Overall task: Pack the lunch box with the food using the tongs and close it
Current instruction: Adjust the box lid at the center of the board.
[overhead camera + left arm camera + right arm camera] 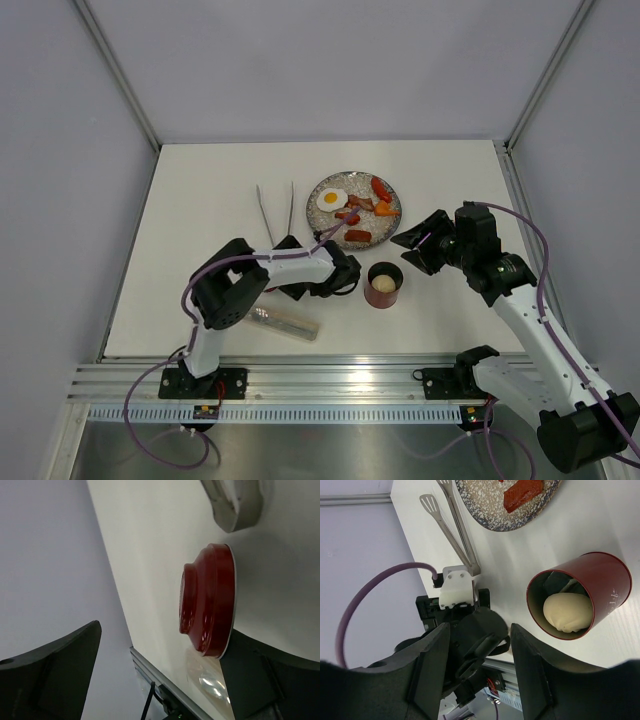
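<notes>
Red lunch box [606, 582] holds a pale ball [568, 612]; left pincer [162, 640] and right pincer [480, 630] released.

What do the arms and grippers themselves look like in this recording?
The left arm and right arm have white links with black joints, each trailing a looping purple cable. The left gripper and right gripper have broad matte black fingers.

Pale grey walls [320, 60] enclose a white table [200, 200] with aluminium rail [330, 385].

Plate [487, 517] cut off (top edge); tongs [467, 560] too.
</notes>
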{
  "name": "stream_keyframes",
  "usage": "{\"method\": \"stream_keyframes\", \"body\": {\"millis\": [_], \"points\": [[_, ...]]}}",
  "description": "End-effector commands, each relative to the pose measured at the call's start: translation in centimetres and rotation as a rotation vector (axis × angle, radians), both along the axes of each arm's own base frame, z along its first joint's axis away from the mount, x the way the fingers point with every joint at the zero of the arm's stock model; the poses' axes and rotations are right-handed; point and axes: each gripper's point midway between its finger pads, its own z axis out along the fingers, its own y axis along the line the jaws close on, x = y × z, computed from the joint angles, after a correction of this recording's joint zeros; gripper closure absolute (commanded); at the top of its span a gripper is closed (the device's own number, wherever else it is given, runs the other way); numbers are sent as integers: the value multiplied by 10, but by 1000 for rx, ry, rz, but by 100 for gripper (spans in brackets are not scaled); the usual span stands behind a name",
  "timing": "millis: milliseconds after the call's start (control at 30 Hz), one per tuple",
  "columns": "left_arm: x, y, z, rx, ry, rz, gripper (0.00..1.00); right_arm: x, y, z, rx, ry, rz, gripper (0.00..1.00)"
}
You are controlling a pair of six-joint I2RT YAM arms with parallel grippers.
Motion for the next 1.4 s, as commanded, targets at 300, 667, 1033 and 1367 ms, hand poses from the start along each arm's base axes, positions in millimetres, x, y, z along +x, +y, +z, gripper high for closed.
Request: {"method": "stream_keyframes", "body": {"millis": [300,667,1033,1367], "points": [[-24,-63,18,-526,218,-88,1,6,0,14,14,-43,-5,40],[-25,-80,22,-701,219,-53,1,4,0,22,22,-64,-3,40],[-1,-48,3,-1026,106,231,22,0,0,22,23,-69,2,39],[-2,-36,-20,-1009,116,305,24,0,0,22,26,-70,3,39]]}}
